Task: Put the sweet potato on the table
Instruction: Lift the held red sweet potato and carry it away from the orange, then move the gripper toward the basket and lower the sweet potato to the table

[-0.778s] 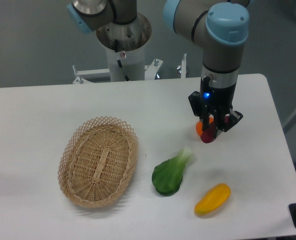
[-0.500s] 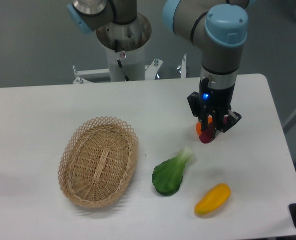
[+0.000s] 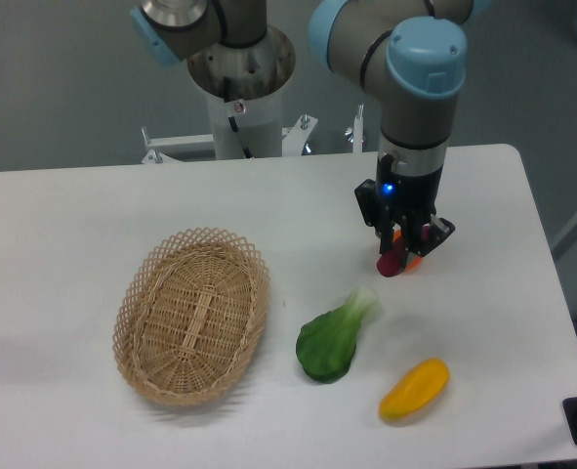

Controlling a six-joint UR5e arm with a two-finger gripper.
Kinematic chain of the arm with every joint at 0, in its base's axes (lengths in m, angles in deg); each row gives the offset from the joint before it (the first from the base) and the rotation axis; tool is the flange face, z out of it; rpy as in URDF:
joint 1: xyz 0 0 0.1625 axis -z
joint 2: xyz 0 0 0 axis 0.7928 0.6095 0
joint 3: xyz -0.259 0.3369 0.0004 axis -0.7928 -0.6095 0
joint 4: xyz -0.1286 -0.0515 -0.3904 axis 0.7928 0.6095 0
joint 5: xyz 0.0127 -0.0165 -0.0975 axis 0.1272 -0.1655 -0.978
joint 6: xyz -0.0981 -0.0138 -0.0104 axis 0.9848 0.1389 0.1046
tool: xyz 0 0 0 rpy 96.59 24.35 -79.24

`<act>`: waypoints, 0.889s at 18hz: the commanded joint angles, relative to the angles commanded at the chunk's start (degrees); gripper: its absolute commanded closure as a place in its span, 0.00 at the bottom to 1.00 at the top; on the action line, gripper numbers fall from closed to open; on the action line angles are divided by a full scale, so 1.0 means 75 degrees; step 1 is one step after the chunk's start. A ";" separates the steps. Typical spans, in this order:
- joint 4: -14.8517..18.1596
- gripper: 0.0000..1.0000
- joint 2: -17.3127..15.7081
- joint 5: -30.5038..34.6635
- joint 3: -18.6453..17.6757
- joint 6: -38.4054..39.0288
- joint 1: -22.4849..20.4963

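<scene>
sweet potato: the sweet potato (image 3: 390,263) is a small reddish-purple lump hanging between the fingers of the gripper, over the right half of the table, at about 2 o'clock from the middle of the tabletop. Both its ends show, one on each side of the fingers.
gripper: the gripper (image 3: 401,256) points straight down with its jaws clamped on the sweet potato. A small blue light glows on its black body just above the fingers.
orange fruit: an orange fruit (image 3: 412,261) sits just behind the gripper, mostly hidden by the fingers; only a sliver shows at 3 o'clock from the sweet potato.
table: the table (image 3: 73,225) is white and smooth with rounded corners.
green vegetable: a leafy green vegetable (image 3: 333,337) with a pale stalk lies at 7 o'clock from the sweet potato, near it but apart.
yellow fruit: a long yellow fruit (image 3: 415,389) lies at 6 o'clock from the sweet potato, close to the front edge of the table.
basket: an oval wicker basket (image 3: 192,314) stands on the left half of the table, well apart from the gripper, at 9 o'clock from the green vegetable.
arm: the arm (image 3: 415,88) is grey with light blue caps and comes down from the top of the view.
writing: no brand, label or lettering can be read on anything.
</scene>
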 joint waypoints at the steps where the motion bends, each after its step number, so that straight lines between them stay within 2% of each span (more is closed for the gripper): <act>1: -0.0130 0.74 -0.0023 0.0070 -0.0176 0.0000 0.0000; 9: -0.0330 0.74 -0.0047 0.0878 -0.1325 -0.0434 0.0375; 13: -0.0810 0.74 0.0256 0.1475 -0.1724 -0.0434 0.0948; 16: -0.0823 0.74 0.0468 0.1746 -0.1795 -0.0434 0.1230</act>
